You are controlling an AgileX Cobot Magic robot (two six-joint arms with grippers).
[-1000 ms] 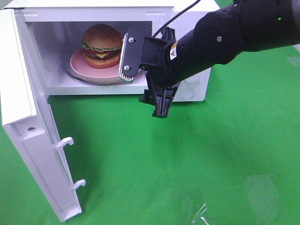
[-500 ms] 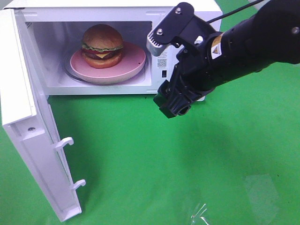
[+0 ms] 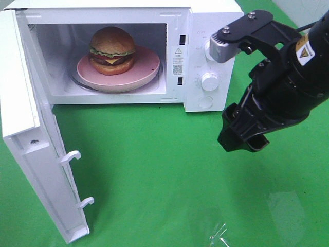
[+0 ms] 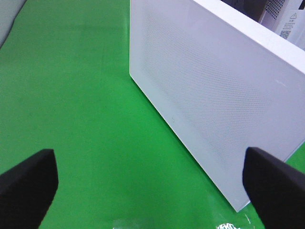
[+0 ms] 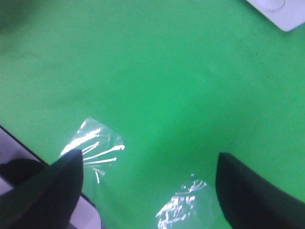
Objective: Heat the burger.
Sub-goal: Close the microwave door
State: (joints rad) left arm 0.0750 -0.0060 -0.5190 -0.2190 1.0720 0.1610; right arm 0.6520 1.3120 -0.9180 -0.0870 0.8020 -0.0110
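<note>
- burger (image 3: 112,47) is seen on pink plate (image 3: 149,66) inside microwave (image 3: 205,20); loading judged done
- door (image 3: 31,149) is swung wide open; shutting it & setting dial (image 3: 209,81) judged left to do
- right gripper (image 3: 241,140) is held over green mat (image 3: 169,185); jaws wide, nothing gripped
- left gripper (image 4: 150,191) is pointed twd door's outer face; jaws wide, empty

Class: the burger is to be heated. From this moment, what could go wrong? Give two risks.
1. The microwave door stands wide open; if the left pincer pushes it off-centre, the microwave might slide on the green cloth.
2. The right pincer hangs open near the knobs; a careless reach could turn the wrong one.
</note>
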